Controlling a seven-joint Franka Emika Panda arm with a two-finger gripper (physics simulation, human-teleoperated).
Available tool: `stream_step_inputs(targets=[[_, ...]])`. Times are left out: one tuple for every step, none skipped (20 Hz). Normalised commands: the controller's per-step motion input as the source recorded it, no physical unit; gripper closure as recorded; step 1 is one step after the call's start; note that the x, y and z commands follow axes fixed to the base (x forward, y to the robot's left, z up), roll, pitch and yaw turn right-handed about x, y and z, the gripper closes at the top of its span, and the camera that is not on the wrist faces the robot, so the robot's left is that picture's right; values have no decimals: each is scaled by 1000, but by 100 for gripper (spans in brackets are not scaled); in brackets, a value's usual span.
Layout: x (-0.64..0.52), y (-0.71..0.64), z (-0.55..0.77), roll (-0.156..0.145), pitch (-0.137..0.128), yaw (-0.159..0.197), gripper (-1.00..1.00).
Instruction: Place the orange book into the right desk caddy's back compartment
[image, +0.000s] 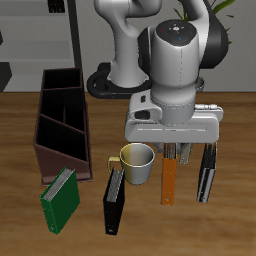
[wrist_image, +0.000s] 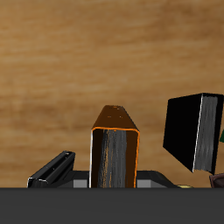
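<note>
The orange book (image: 169, 182) hangs upright under my gripper (image: 174, 154), over the table. In the wrist view the orange book (wrist_image: 115, 149) fills the middle, its grey speckled page edge facing the camera, with my gripper (wrist_image: 115, 181) shut on its near end. The right desk caddy (image: 62, 125) is a tall maroon-brown box with inner partitions, one slanted. It stands farther back and well to the side of the gripper, with a yellow mug between them.
A yellow mug (image: 137, 161) stands just beside the orange book. A black book (image: 115, 199) and a green book (image: 58, 198) lie in front of the caddy. Another black book (image: 207, 171) (wrist_image: 195, 131) is close on the orange book's other side.
</note>
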Motion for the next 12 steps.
stream_step_inputs(targets=[[-325, -309, 526, -10, -51, -31, 100], [22, -37, -8, 0, 0, 0, 100], [-279, -275, 579, -27, -100, 53, 100], [-260, -373, 525, -42, -13, -39, 100], [-370, -153, 538, -23, -58, 26, 100], [-361, -93, 426, -6, -42, 115, 100], [-326, -244, 457, -115, -23, 117, 100], [0, 0, 0, 0, 0, 0, 100], [-576, -232, 666, 56, 81, -30, 100], [-453, -65, 426, -72, -75, 165, 100], [-378, -39, 331, 56, 38, -2, 100], [-441, -185, 354, -77, -43, 86, 100]])
